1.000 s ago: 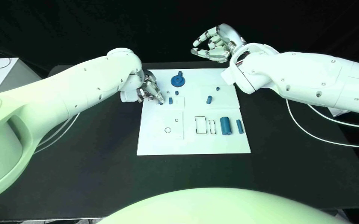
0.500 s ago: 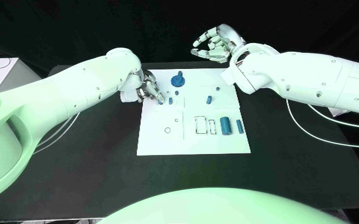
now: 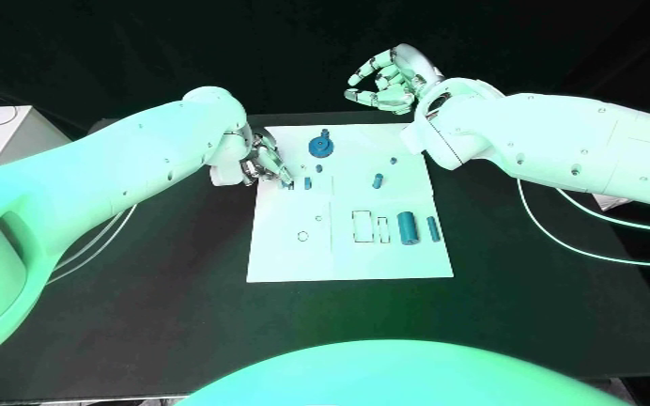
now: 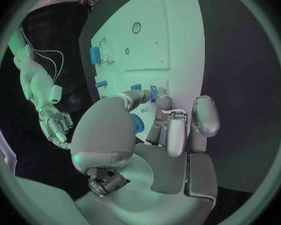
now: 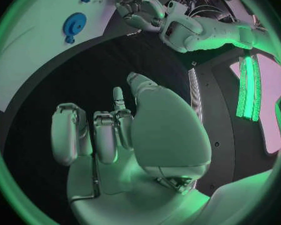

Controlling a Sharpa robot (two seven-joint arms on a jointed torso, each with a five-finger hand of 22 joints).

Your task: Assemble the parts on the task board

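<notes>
A small blue part (image 3: 307,181) is being worked near the task board's (image 3: 346,260) left edge by the left hand's fingertips (image 3: 282,176), grip unclear, while several parts are lying loose, assembly seemingly barely begun, and the right hand (image 3: 388,82) is being held curled, empty, beyond the board.

Green-teal light over everything; task board (image 3: 346,260) glares bright, table (image 3: 162,312) and backdrop near black. Wrist views bend hard at the rim; nearest fingers (image 4: 203,116) soft.
</notes>
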